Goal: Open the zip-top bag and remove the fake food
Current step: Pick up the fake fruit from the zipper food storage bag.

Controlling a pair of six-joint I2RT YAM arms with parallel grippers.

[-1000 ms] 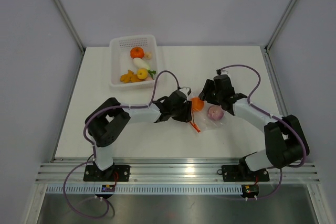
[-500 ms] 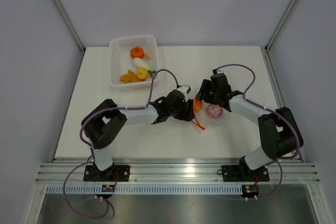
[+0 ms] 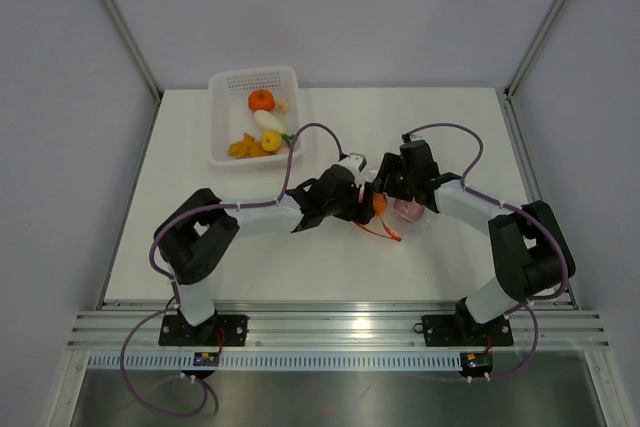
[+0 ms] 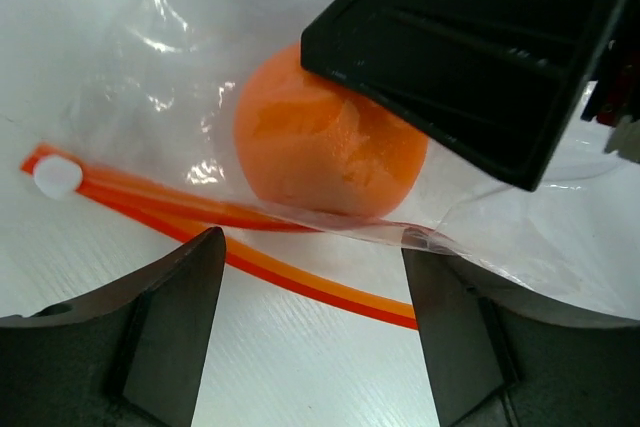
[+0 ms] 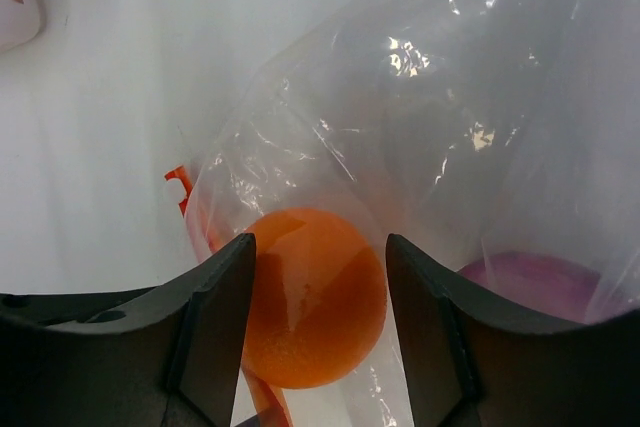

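Note:
The clear zip-top bag (image 3: 410, 219) lies mid-table, its red-orange zipper strip (image 4: 300, 282) trailing at the front with a white slider (image 4: 57, 175). Inside it show two pieces of fake food: an orange ball (image 4: 325, 142) and a purple onion-like piece (image 5: 530, 287). My left gripper (image 4: 315, 337) is open just in front of the ball, with only table and zipper strip between its fingers. My right gripper (image 5: 318, 322) is open over the bag. Its fingers straddle the orange ball (image 5: 315, 297), seen through the film; I cannot tell whether they touch it.
A white perforated basket (image 3: 228, 82) stands at the back left with an orange piece (image 3: 261, 99), a white radish-like piece (image 3: 268, 119) and yellow pieces (image 3: 270, 139). Both arms meet closely over the bag. White walls bound the table.
My left gripper has opened wider. My right gripper has moved left over the orange ball. The zipper strip has shifted slightly right.

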